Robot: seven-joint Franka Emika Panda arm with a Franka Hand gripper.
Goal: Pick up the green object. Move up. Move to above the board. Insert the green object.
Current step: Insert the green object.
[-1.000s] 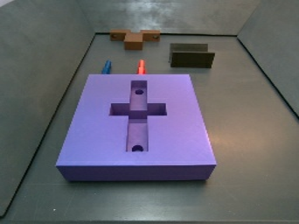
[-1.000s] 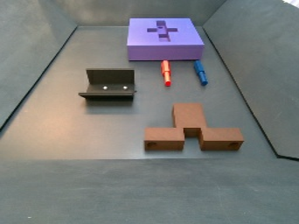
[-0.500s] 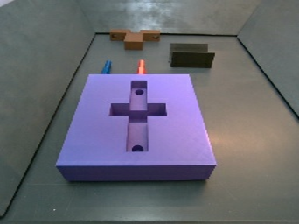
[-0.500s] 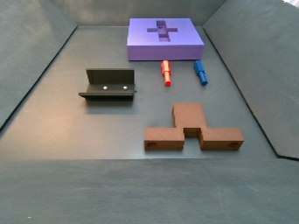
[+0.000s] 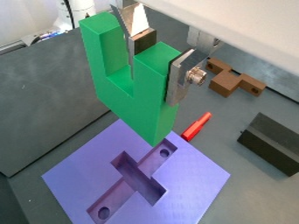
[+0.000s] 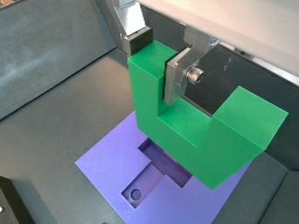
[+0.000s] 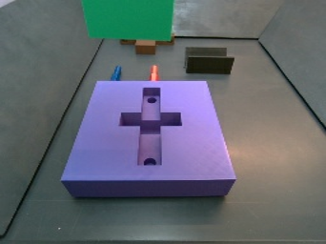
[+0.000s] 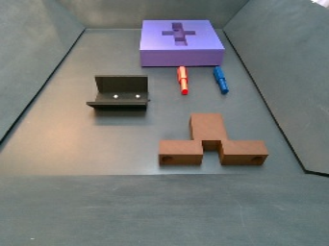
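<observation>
Gripper point(image 5: 156, 59) raised above the board point(image 5: 176, 191), pointing down, silver fingers point(image 6: 176, 77) clamped on one prong of the green object point(image 5: 131, 83). Green object hanging over the purple slab and its cross-shaped recess in both wrist views, clear of the surface. In a side view only a green block point(image 7: 128, 19) cut off by the top edge, gripper itself out of frame. Nothing of arm or green piece in the side view with the fixture point(image 8: 119, 93), brown block point(image 8: 213, 141), red peg point(image 8: 183, 79) and blue peg point(image 8: 220, 79).
</observation>
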